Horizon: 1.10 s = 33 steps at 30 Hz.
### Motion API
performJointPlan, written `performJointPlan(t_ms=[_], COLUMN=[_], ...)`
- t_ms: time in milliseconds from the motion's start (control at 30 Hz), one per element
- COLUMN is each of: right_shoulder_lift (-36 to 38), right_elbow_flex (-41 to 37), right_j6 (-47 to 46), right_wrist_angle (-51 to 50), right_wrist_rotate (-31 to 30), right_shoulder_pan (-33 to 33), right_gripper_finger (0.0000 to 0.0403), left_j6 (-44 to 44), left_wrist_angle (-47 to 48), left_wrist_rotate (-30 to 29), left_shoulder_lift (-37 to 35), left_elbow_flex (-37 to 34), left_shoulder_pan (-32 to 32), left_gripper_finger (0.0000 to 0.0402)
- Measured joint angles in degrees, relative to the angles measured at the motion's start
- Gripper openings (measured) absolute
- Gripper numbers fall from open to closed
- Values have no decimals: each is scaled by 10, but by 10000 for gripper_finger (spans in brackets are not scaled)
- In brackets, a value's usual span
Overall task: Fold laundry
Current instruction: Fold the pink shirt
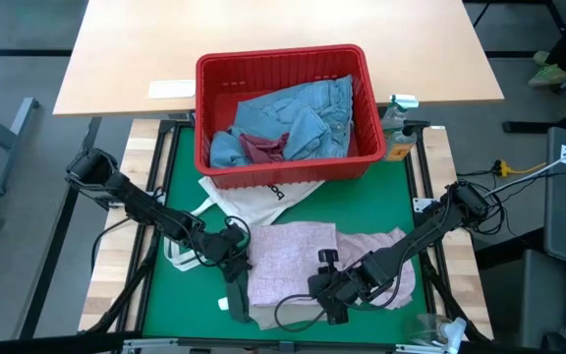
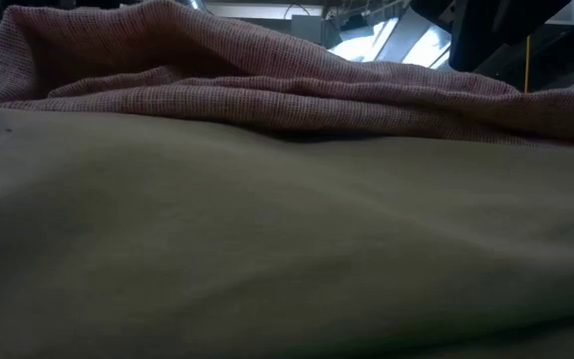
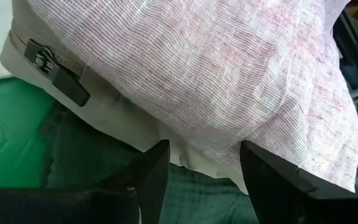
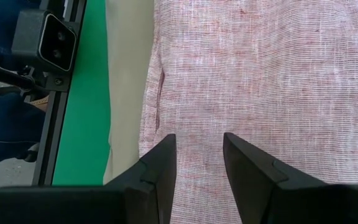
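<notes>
A mottled pink top (image 1: 303, 258) lies spread on the green mat, covering most of the beige trousers (image 1: 259, 313) under it. The low view shows the trousers (image 2: 267, 249) up close with the pink top (image 2: 267, 80) behind them. My left gripper (image 1: 232, 264) stands open at the left edge of the pile. Its fingers (image 3: 154, 171) straddle the spot where the pink top (image 3: 229, 74), the trousers' beige edge (image 3: 120, 118) and a dark green cloth (image 3: 79, 152) meet. My right gripper (image 1: 334, 298) is open over the pink top (image 4: 260, 74) near its front edge.
A red basket (image 1: 281, 56) at the far side holds light blue jeans (image 1: 308, 116) and a dark red piece. A white tote bag (image 1: 254, 195) lies between the basket and the pile. A camera block (image 4: 48, 40) stands on the mat's near edge.
</notes>
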<state>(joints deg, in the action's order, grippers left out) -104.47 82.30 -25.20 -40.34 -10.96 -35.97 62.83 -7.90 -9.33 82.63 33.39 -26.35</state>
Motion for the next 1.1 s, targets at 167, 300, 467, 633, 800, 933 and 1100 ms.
performJointPlan(t_ms=[167, 300, 467, 633, 800, 933, 1100], right_shoulder_lift=[0, 0, 0, 0, 0, 0, 0], right_elbow_flex=[0, 0, 0, 0, 0, 0, 0], right_j6=[0, 0, 0, 0, 0, 0, 0], right_wrist_angle=[0, 0, 0, 0, 1, 3, 4], right_wrist_rotate=[0, 0, 0, 0, 0, 0, 1], right_shoulder_pan=[0, 0, 0, 0, 0, 0, 0], right_gripper_finger=[131, 131, 131, 131, 131, 131, 131], left_j6=[0, 0, 14, 65, 56, 40, 58], left_wrist_angle=[0, 0, 5, -7, 1, -19, -30], left_wrist_rotate=[0, 0, 14, 25, 58, 125, 202], left_shoulder_lift=[0, 0, 0, 0, 0, -4, -10], left_elbow_flex=[0, 0, 0, 0, 0, 0, 0], left_shoulder_pan=[0, 1, 1, 11, 29, 36, 35], left_gripper_finger=[190, 190, 190, 190, 190, 190, 208])
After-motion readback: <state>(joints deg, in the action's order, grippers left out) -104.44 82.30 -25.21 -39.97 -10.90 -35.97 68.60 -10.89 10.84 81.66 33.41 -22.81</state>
